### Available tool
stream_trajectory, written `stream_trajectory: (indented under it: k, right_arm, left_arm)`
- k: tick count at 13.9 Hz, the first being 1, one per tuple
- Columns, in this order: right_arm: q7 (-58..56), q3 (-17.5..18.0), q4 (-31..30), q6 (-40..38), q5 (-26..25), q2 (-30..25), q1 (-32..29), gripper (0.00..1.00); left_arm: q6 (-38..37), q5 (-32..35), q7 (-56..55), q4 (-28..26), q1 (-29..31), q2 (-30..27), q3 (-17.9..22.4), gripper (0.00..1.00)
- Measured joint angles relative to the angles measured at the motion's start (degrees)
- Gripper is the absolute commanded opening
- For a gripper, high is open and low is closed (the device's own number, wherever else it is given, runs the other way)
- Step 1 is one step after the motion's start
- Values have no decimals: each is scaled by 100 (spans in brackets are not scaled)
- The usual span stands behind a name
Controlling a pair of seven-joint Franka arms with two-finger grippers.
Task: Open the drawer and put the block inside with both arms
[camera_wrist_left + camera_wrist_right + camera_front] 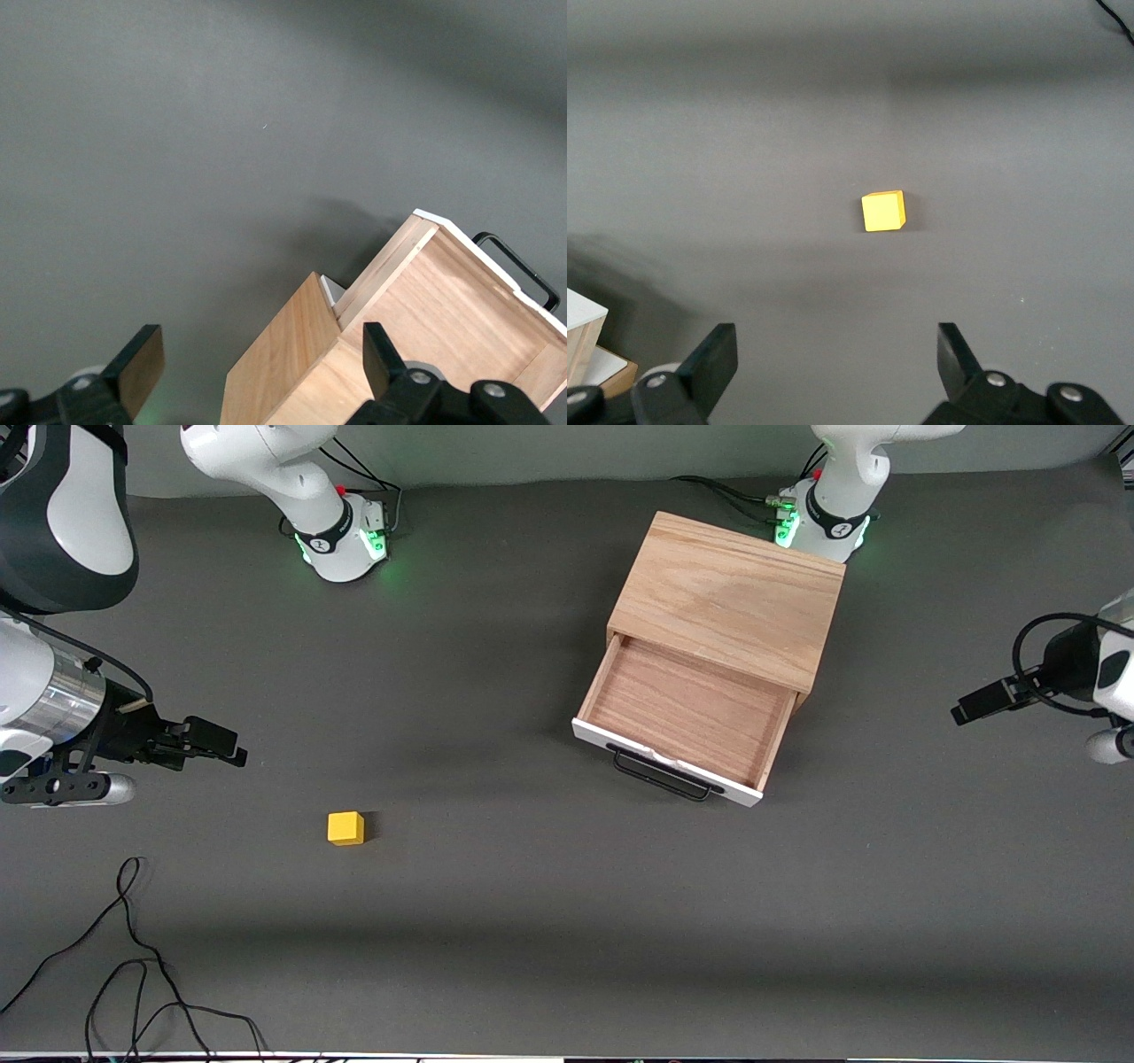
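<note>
The light oak cabinet (pixel 731 598) stands near the left arm's base. Its drawer (pixel 682 722) is pulled out, with the white front panel and black bar handle (pixel 663 775) toward the front camera; the tray is empty. The yellow block (pixel 345 827) lies on the bare mat toward the right arm's end. My right gripper (pixel 232 753) is open and empty over the mat, apart from the block, which shows ahead of it in the right wrist view (pixel 883 211). My left gripper (pixel 964 712) is open and empty over the mat beside the cabinet, which shows in the left wrist view (pixel 292 372).
Loose black cables (pixel 133 957) lie on the mat at the near corner toward the right arm's end. The arm bases (pixel 345 540) (pixel 819 518) stand along the farthest table edge. Grey mat (pixel 532 921) covers the table.
</note>
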Motion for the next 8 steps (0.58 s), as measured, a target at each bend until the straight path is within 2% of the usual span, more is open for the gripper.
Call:
stream_trajectory:
  k: [8]
  right_arm:
    - [0, 28, 28, 0, 0, 1, 28, 100]
  left_arm:
    - [304, 401, 889, -57, -191, -86, -64, 100]
